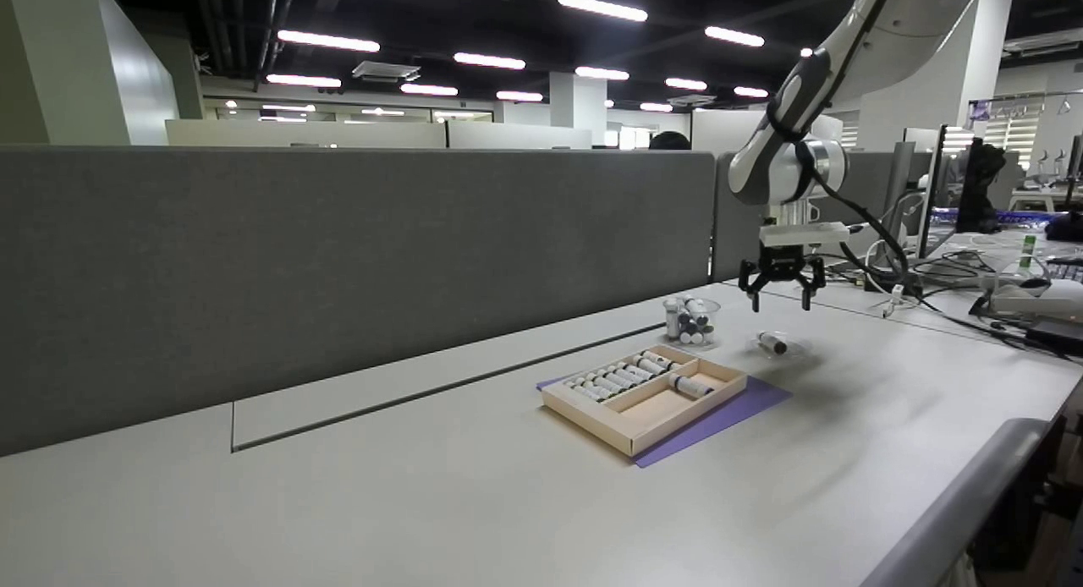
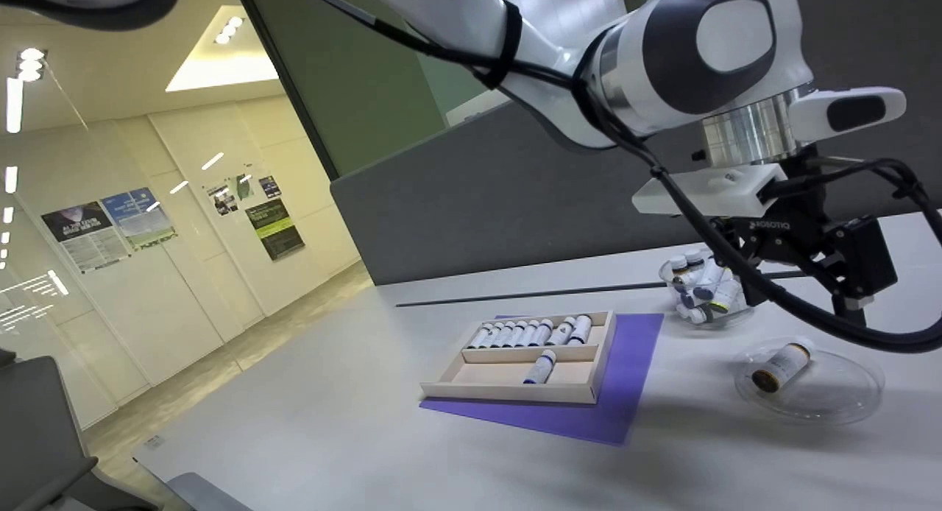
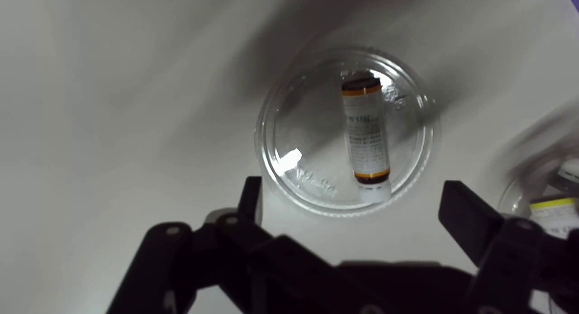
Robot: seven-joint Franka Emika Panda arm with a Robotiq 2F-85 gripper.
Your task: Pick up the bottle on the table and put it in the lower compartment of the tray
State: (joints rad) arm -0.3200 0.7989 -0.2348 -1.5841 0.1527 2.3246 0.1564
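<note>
The bottle [image 3: 366,135] is small, with a white label, a white cap and a dark brown base. It lies on its side in a clear round dish [image 3: 312,133]; both exterior views show it too [image 1: 771,342] [image 2: 783,365]. My gripper [image 3: 352,189] is open and empty above the table; the bottle's capped end points toward the gap between the fingers. In both exterior views the gripper [image 1: 781,303] [image 2: 802,305] hangs above the dish's area, fingers down. The light-wood tray [image 1: 653,406] [image 2: 482,372] holds a row of bottles in its ribbed upper compartment and one bottle [image 1: 690,386] [image 2: 541,367] in the lower compartment.
A clear tub [image 1: 694,323] [image 2: 703,294] full of similar bottles stands near the dish and tray; its edge shows in the wrist view [image 3: 554,212]. A purple mat [image 1: 753,401] lies under the tray. A grey partition [image 1: 355,274] runs along the table's back.
</note>
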